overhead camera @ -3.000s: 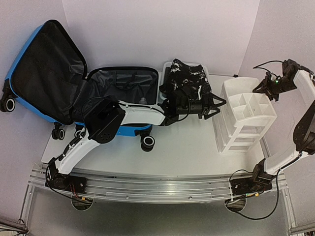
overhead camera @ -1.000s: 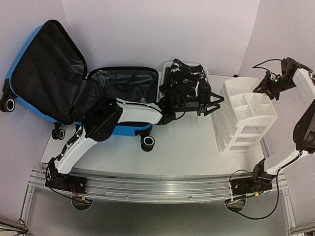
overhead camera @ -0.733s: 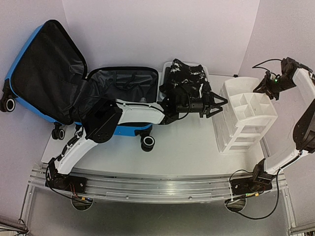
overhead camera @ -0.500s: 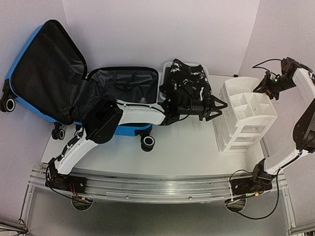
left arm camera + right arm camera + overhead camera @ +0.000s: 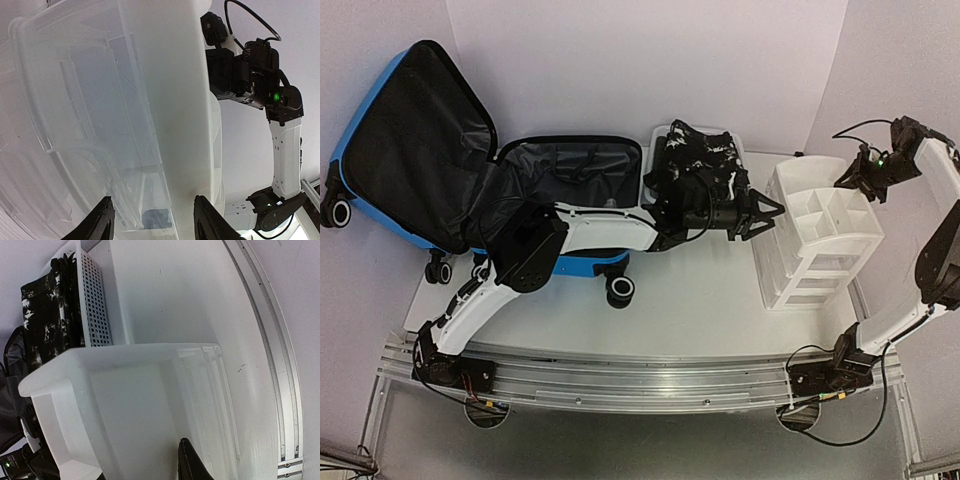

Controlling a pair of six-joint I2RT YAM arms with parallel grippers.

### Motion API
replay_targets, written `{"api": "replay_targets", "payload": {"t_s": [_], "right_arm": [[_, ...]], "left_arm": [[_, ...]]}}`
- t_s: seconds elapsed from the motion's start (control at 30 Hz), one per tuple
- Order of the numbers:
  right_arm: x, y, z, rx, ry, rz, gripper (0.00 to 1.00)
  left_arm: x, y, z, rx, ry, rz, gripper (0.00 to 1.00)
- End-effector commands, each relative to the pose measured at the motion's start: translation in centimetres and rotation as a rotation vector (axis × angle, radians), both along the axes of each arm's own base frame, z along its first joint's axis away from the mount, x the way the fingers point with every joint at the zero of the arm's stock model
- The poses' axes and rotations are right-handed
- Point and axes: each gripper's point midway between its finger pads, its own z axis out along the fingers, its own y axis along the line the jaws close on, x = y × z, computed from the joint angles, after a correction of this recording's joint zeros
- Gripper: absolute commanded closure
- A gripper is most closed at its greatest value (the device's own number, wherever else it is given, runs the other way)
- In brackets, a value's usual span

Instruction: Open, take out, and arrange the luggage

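The luggage (image 5: pixel 420 150), a bright blue hard-shell suitcase with black lining, lies open at the left, its lid raised against the wall and its base (image 5: pixel 570 170) flat. My left gripper (image 5: pixel 767 220) is open and empty, just left of the white compartmented organizer (image 5: pixel 790 185). In the left wrist view its fingers (image 5: pixel 102 222) stand apart on either side of the organizer's translucent wall (image 5: pixel 165 75). My right gripper (image 5: pixel 852 180) hangs above the organizer's far right side. In the right wrist view its fingers stand apart, one in clear view and the other mostly hidden by the organizer (image 5: pixel 100 360).
A white perforated basket (image 5: pixel 660 135) behind the left gripper holds black-and-white clothes (image 5: pixel 705 155); both show in the right wrist view, the basket (image 5: pixel 95 305) and the clothes (image 5: pixel 47 315). A metal rail (image 5: pixel 640 375) runs along the near edge. Walls enclose the table.
My left gripper has shifted slightly to the right, closer to the organizer, staying open. The right arm has barely moved.
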Motion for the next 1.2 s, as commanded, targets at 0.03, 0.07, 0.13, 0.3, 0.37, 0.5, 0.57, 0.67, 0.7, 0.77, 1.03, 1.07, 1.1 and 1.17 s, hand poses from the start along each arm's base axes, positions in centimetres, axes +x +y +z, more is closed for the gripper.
{"api": "replay_targets", "payload": {"t_s": [0.03,0.07,0.13,0.3,0.37,0.5,0.57,0.67,0.7,0.77,1.03,1.07,1.1,1.17], "right_arm": [[-0.5,-1.3,-2.7,-0.034,0.109,-0.042,0.75],[-0.5,-1.3,-2.7,-0.034,0.11,-0.041,0.75],[-0.5,-1.2,-2.7,-0.033,0.111,-0.04,0.75],[-0.5,-1.2,-2.8,-0.034,0.111,-0.039,0.74],[-0.6,-1.2,-2.8,-0.033,0.112,-0.039,0.74],[-0.6,-1.2,-2.9,-0.032,0.115,-0.04,0.75],[-0.6,-1.2,-2.9,-0.032,0.114,-0.039,0.75],[-0.5,-1.2,-2.7,-0.032,0.11,-0.039,0.74],[-0.5,-1.2,-2.7,-0.032,0.109,-0.039,0.74],[-0.5,-1.2,-2.7,-0.032,0.11,-0.04,0.75],[-0.7,-1.2,-2.9,-0.033,0.115,-0.041,0.75],[-0.7,-1.2,-2.9,-0.034,0.115,-0.041,0.75],[-0.8,-1.2,-2.8,-0.034,0.115,-0.041,0.75],[-0.8,-1.2,-2.8,-0.037,0.114,-0.041,0.75]], "left_arm": [[-0.1,-0.5,1.2,-0.018,-0.015,0.007,0.48],[-0.1,-0.6,0.9,-0.008,-0.007,0.009,0.48],[0.0,-0.6,0.2,0.013,0.013,0.017,0.5],[0.0,-0.7,-0.2,0.023,0.022,0.018,0.54],[-0.1,-0.8,-0.2,0.021,0.019,0.017,0.56],[-0.3,-1.1,-0.3,0.025,0.015,0.018,0.57],[-0.4,-1.2,-0.2,0.02,0.009,0.018,0.57],[-0.5,-1.3,-0.1,0.016,0.006,0.019,0.57],[-0.5,-1.3,-0.1,0.014,0.005,0.019,0.57],[-0.5,-1.4,0.2,0.007,0.001,0.019,0.59],[-0.8,-1.2,1.1,-0.019,-0.008,0.01,0.76],[-0.8,-1.1,1.3,-0.022,-0.01,0.009,0.76],[-0.8,-1.1,1.4,-0.024,-0.012,0.009,0.77],[-0.7,-0.9,1.4,-0.021,-0.01,0.011,0.79]]}}
